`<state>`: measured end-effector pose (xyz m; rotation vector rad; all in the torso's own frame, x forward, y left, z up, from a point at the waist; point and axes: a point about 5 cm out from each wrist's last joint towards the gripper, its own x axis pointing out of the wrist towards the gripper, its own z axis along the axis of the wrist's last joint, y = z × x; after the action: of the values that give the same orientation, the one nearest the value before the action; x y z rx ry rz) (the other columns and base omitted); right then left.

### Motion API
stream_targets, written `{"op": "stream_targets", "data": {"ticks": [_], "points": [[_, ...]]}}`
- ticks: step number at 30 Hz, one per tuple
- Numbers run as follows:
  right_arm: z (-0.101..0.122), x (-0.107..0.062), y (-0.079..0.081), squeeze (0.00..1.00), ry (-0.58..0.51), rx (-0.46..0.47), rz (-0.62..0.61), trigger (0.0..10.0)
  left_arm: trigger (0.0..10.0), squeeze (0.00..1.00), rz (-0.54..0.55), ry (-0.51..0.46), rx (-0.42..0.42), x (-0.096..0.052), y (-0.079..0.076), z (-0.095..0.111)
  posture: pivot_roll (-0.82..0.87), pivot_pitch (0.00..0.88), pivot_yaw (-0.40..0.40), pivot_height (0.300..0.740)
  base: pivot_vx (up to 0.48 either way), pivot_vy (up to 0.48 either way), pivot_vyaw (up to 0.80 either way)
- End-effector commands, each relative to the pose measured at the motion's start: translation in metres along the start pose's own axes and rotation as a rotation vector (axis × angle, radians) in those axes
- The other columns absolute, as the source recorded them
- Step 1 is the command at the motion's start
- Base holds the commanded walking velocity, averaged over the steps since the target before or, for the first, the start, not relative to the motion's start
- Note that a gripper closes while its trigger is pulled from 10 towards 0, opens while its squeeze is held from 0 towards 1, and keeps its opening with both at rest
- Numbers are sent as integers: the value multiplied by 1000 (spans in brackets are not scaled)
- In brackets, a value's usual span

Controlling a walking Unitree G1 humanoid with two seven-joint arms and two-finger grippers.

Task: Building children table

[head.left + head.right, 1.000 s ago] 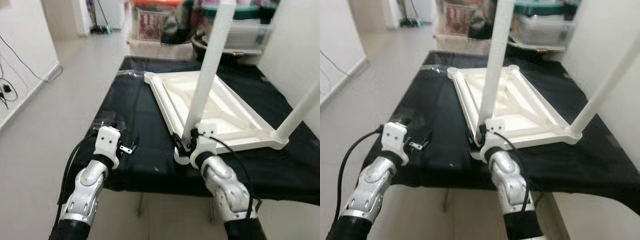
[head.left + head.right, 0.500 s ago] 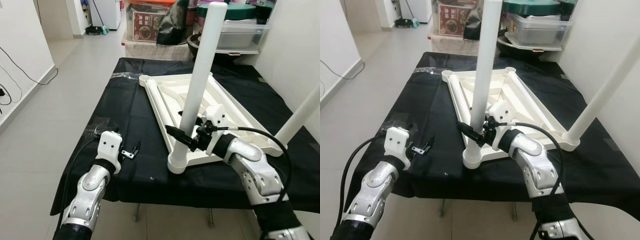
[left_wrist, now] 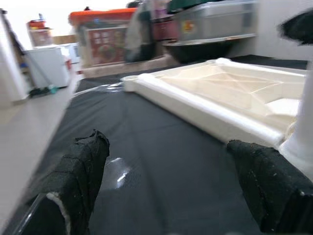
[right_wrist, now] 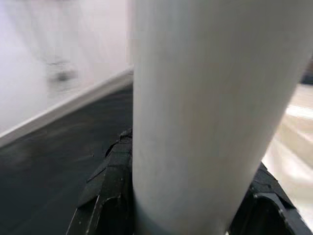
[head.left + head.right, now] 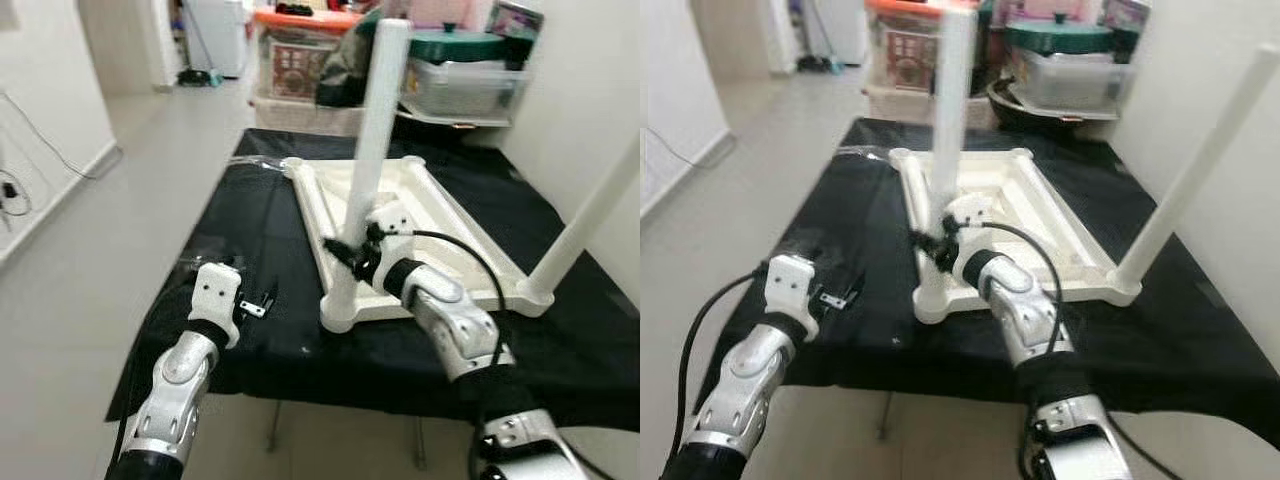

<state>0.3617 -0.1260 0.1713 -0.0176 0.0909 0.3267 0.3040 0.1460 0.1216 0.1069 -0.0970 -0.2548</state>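
A white children's table top lies upside down on a black-covered table. One white leg stands upright in its near left corner socket. A second leg stands at the near right corner. My right gripper is shut on the near left leg a little above the socket, and its black fingers press both sides of the leg. My left gripper hovers open over the black cloth, left of the table top, with nothing between its fingers.
Storage boxes and bins are stacked behind the table. A white wall runs close along the right side. Clear plastic wrap lies on the cloth at the far left. Open tiled floor lies to the left.
My right arm has swung from the near side of the leg to its right side, and the gripper now holds the leg slightly higher. The left arm has hardly moved. The camera has shifted.
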Motion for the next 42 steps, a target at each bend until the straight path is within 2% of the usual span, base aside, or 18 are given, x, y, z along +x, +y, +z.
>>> {"op": "stream_targets", "data": {"ticks": [1, 3, 6, 7, 8, 9, 11, 12, 15, 16, 20, 26, 27, 28, 29, 37, 39, 42], "points": [[-39, -18, -44, 0, 181, 18, -402, 0, 10000, 0, -6, -4, 16, -2, 0, 1, 144, 0, -105, 740, 0, 0, 0], [-51, -35, -32, 0, 195, 80, -547, 0, 10000, 0, -11, -8, 14, 0, -2, 4, 146, 0, -100, 740, 0, 0, 0], [-50, -40, -18, 0, 183, 76, -536, 0, 10000, 0, -16, -12, 15, 1, -2, 5, 142, 0, -96, 740, 0, 0, 0], [-45, -41, 1, 0, 152, 82, -465, 3765, 10000, 0, -18, -11, 14, 2, -2, 5, 131, 0, -86, 740, 0, 0, 0], [-45, -41, 1, 0, 152, 82, -465, 3765, 10000, 0, -18, -11, 14, 2, -2, 5, 131, 0, -86, 740, 0, 0, 0], [-26, -37, 24, 812, 45, 60, -293, 10000, 10000, 0, -27, -3, 10, 3, -3, 3, 117, 0, -74, 740, 0, 0, 0], [-20, -37, 28, 812, 12, 59, -236, 10000, 10000, 0, -33, -3, 8, 4, -4, 3, 117, 0, -74, 740, 0, 0, 0], [-13, -34, 27, 1000, -20, 62, -170, 10000, 10000, 0, -39, -4, 9, 5, -6, 4, 118, 0, -75, 740, 0, 0, 0], [-6, -32, 22, 1000, -38, 41, -96, 10000, 10000, 0, -39, -9, 6, 5, -6, 5, 123, 0, -82, 740, 0, 0, 0], [2, -30, 17, 0, -58, 35, -9, 10000, 10000, 0, -30, -6, 6, 4, -4, 4, 124, 0, -85, 740, 0, 0, 0], [26, -42, 13, 0, -172, -69, 376, 10000, 10000, 0, -14, -3, -1, 3, -2, 3, 122, 0, -90, 740, 0, 0, 0], [8, -49, 14, 0, -76, -171, 591, 10000, 10000, 0, -21, -5, 2, 4, -4, 3, 128, 0, -96, 740, 0, 0, 0], [-4, -47, 16, 0, -17, -168, 665, 6706, 10000, 0, -17, -11, -2, 6, -5, 5, 138, 0, -106, 740, 0, 0, 0], [-4, -47, 16, 0, -17, -168, 665, 6706, 10000, 0, -17, -11, -2, 6, -5, 5, 138, 0, -106, 740, 0, 0, 0], [-9, -45, 16, 0, 6, -157, 682, 353, 10000, 0, -16, -14, -3, 6, -5, 5, 142, 0, -109, 740, 0, 0, 0], [-27, -22, 2, 0, 136, -162, 447, 0, 10000, 0, -6, -10, 4, 2, -1, 5, 156, 0, -114, 740, 0, 0, 0], [-32, -9, -22, 0, 180, -101, 88, 0, 10000, 0, -2, -8, 10, 1, 2, 4, 151, 0, -110, 740, 0, 0, 0], [-35, -8, -33, 0, 186, -24, -129, 0, 10000, 0, -2, -10, 12, 2, 3, 5, 139, 0, -107, 740, 0, 0, 0]]}}
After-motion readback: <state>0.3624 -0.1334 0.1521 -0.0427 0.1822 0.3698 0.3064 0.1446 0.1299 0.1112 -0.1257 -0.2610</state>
